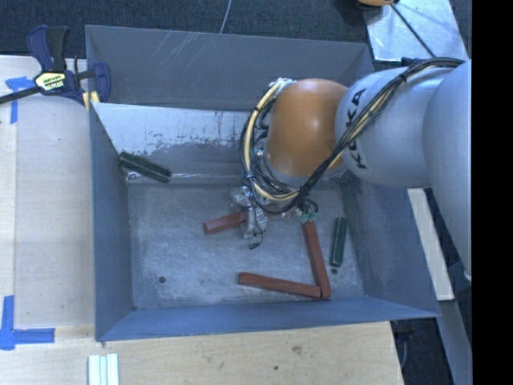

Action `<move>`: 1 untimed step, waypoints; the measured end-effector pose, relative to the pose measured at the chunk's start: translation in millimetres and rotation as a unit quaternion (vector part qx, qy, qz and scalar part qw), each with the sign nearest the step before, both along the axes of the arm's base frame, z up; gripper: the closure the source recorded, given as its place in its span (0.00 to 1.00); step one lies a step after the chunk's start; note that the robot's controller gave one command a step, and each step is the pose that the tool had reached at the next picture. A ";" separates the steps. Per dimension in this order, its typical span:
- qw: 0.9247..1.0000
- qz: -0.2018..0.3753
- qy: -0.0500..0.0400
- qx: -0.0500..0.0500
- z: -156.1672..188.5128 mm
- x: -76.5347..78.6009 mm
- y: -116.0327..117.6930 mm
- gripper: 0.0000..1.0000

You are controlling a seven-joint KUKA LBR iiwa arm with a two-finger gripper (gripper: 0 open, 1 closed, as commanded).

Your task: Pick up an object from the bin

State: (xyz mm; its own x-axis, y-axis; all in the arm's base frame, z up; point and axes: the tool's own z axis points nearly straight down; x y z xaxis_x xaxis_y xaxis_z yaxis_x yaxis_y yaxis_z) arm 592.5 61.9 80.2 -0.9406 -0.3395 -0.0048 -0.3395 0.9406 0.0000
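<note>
- The gripper (255, 224) sits low in the middle of the bin (112, 239); I cannot tell if it is open or closed.
- A short red-brown stick (223, 225) lies just beside it.
- Best to line up over the stick's middle, then squeeze.

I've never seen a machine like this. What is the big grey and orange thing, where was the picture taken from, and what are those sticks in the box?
It is a robot arm, photographed by one camera looking down into a grey metal bin. The arm reaches in from the right. The orange dome and the cables are parts of it. Its gripper, the small metal tool at the tip, is right beside a short red-brown stick in the middle of the bin. Near the front wall a long red-brown stick and a slanting red-brown stick form an L. A dark green stick lies to their right, and a second green stick lies in the back left corner. Whether anything is held, I cannot tell.
</note>
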 end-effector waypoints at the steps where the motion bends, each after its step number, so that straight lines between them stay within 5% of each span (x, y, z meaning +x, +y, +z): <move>1: 1.000 0.000 0.000 0.000 0.0 0.0 -0.1 1.00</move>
